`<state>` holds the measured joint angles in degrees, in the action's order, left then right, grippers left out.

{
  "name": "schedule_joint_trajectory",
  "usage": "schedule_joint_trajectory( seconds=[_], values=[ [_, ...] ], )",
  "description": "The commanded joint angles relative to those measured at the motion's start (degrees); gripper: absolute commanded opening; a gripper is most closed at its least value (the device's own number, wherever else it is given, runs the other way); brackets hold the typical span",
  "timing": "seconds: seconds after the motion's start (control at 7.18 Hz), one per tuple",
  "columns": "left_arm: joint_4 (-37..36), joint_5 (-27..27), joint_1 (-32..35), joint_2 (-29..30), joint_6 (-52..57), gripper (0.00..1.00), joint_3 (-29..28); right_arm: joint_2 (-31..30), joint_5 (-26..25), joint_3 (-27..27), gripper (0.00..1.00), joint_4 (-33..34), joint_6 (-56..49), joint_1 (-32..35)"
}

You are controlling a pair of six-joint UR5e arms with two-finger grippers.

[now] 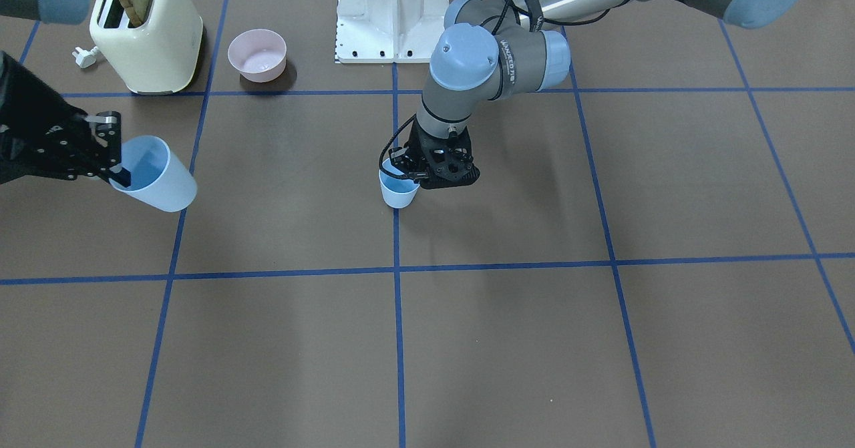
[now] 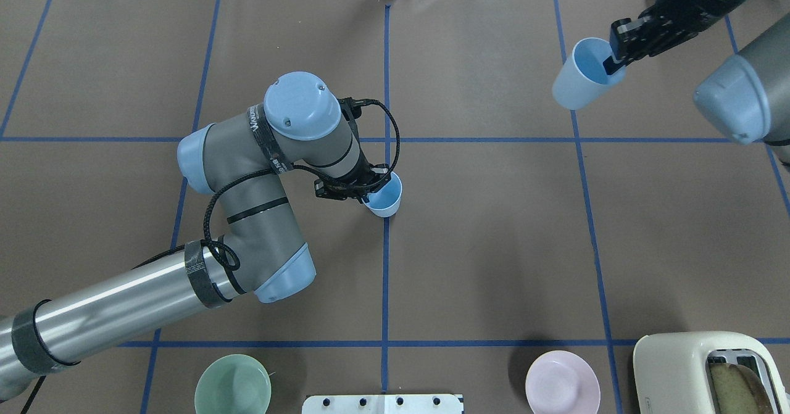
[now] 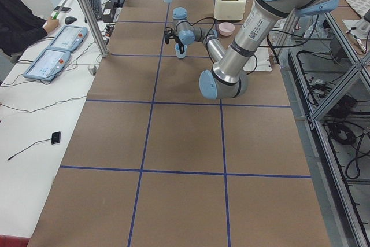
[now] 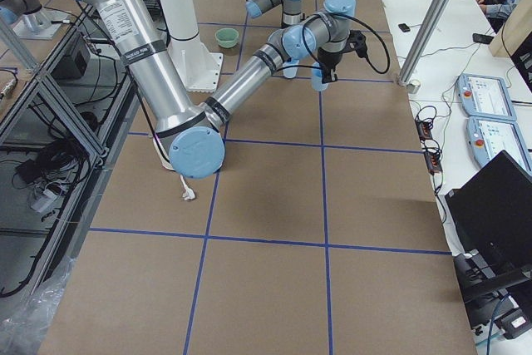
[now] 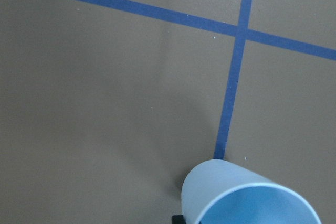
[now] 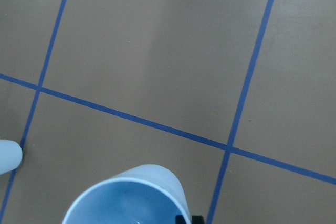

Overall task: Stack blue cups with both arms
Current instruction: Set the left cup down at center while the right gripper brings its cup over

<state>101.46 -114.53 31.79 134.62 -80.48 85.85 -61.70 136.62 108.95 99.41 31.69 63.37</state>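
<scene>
My left gripper (image 1: 417,171) is shut on the rim of one blue cup (image 1: 399,193) at the table's centre, one finger inside it. The cup is upright, at or just above the table on a blue tape line; it also shows in the overhead view (image 2: 386,198) and the left wrist view (image 5: 247,195). My right gripper (image 2: 616,56) is shut on the rim of the second blue cup (image 2: 577,78), tilted and lifted above the table at the far right. That cup shows in the front view (image 1: 157,174) and the right wrist view (image 6: 126,198). The two cups are far apart.
A cream toaster (image 1: 147,31) with toast and a white plug (image 1: 85,56) stand near the robot's right side. A pink bowl (image 1: 257,54) sits beside it, a pale green bowl (image 2: 233,384) on the robot's left, and the white pedestal (image 1: 393,14) between them.
</scene>
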Motion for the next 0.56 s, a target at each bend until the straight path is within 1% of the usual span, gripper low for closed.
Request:
schedule_joint_trajectory(
  seconds=[0.0, 0.14, 0.28, 0.42],
  values=[
    [1.4, 0.0, -0.1, -0.2, 0.2, 0.51, 0.1, 3.8, -3.0, 1.2, 0.0, 0.0, 9.2, -5.4],
    [1.8, 0.1, -0.1, -0.2, 0.2, 0.71, 0.2, 4.9, -5.8, 1.9, 0.0, 0.0, 11.4, -8.7],
    [1.7, 0.0, 0.0, -0.2, 0.3, 0.76, 0.6, 6.3, -7.8, 1.9, 0.0, -0.1, 14.8, -11.4],
    [1.2, -0.3, 0.7, -1.0, 1.0, 0.76, 2.5, 8.1, -9.9, 1.8, 0.0, -0.1, 16.8, -14.3]
  ],
)
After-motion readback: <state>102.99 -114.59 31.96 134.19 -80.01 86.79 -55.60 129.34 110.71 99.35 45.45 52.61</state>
